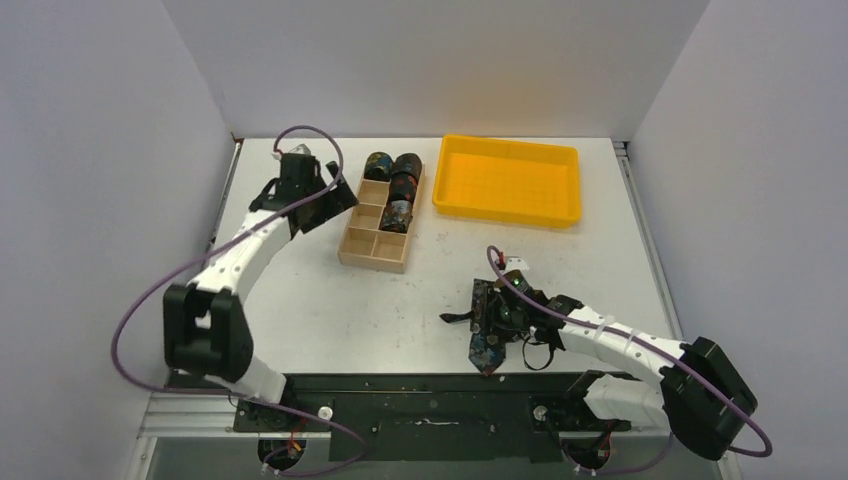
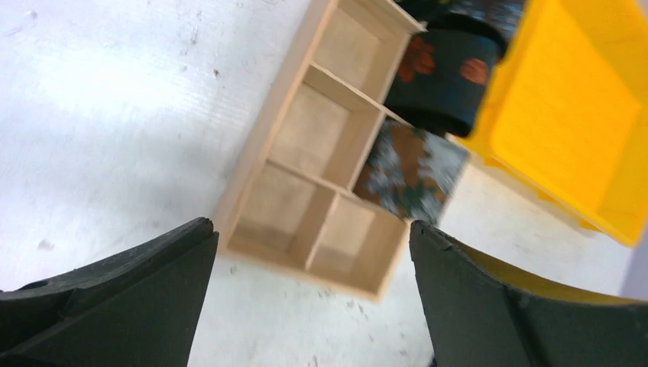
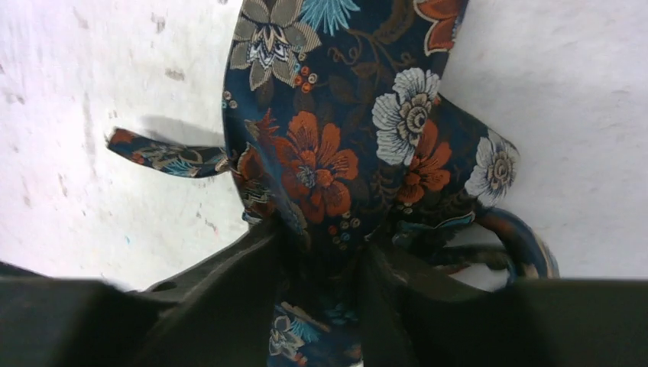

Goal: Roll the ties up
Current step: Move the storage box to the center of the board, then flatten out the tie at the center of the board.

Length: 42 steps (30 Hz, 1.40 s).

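Surface point(image 1: 300, 300): white, scuffed; pale walls point(image 1: 100, 150) around.
Left end effector point(image 2: 309, 229): apart.
Right end effector point(image 3: 325, 256): clamped on tie point(image 3: 336, 138), partly hiding it.

We find the overhead view bright and even, lit from above: the white bench point(image 1: 340, 310) looks nearly washed out, and shadows on it are faint. In the left wrist view the bench glares at upper left and the dark jaws are soft-edged. In the right wrist view the tie point(image 3: 336, 153) is crisp, its narrow end throwing a soft shadow, while the jaws blur into black.
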Available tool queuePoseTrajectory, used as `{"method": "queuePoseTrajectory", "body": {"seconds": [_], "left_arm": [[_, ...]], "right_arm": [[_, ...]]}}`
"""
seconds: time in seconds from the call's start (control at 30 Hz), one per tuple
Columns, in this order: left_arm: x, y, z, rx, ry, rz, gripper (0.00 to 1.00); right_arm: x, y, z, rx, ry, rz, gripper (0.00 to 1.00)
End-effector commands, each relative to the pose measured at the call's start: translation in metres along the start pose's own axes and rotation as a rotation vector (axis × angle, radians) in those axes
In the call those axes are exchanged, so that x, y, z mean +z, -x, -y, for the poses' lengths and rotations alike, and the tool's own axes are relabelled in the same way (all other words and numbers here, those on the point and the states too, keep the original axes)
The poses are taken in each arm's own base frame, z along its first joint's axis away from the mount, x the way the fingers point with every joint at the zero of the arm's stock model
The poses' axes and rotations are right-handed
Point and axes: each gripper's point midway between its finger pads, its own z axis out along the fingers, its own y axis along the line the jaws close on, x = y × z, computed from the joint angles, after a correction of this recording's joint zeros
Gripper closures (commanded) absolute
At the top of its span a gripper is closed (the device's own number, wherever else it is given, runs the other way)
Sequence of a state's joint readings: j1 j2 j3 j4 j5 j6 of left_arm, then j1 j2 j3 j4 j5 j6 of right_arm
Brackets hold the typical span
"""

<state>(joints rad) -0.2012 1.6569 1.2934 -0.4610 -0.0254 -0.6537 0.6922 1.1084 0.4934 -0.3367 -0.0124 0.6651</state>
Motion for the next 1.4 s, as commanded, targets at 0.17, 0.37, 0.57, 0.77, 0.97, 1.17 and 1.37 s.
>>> {"method": "queuePoseTrajectory", "body": {"seconds": [0.17, 0.37, 0.57, 0.77, 0.97, 1.17, 1.37], "left_arm": [[-0.123, -0.026, 0.016, -0.069, -0.373, 0.244, 0.03], [-0.163, -0.032, 0.005, -0.049, -0.436, 0.344, 0.04], [-0.168, -0.043, -0.004, -0.063, -0.462, 0.364, 0.04], [-0.162, -0.072, 0.013, -0.078, -0.647, 0.294, 0.04], [-0.151, -0.103, 0.025, -0.028, -0.709, 0.19, 0.04], [-0.131, -0.146, 0.028, 0.106, -0.549, 0.127, 0.03], [-0.082, -0.163, 0.019, 0.13, -0.372, 0.064, 0.07]], "right_arm": [[-0.053, 0.078, -0.117, -0.073, 0.401, 0.249, 0.95], [-0.131, 0.122, -0.188, -0.169, 0.775, 0.377, 0.95], [-0.118, 0.137, -0.132, 0.047, 0.845, 0.381, 0.95], [-0.092, 0.092, -0.089, 0.079, 0.806, 0.314, 0.88], [-0.103, 0.086, -0.078, 0.11, 0.766, 0.372, 0.29], [-0.116, 0.115, -0.042, 0.154, 0.486, 0.5, 0.15], [-0.094, 0.106, -0.02, 0.132, 0.325, 0.433, 0.19]]}}
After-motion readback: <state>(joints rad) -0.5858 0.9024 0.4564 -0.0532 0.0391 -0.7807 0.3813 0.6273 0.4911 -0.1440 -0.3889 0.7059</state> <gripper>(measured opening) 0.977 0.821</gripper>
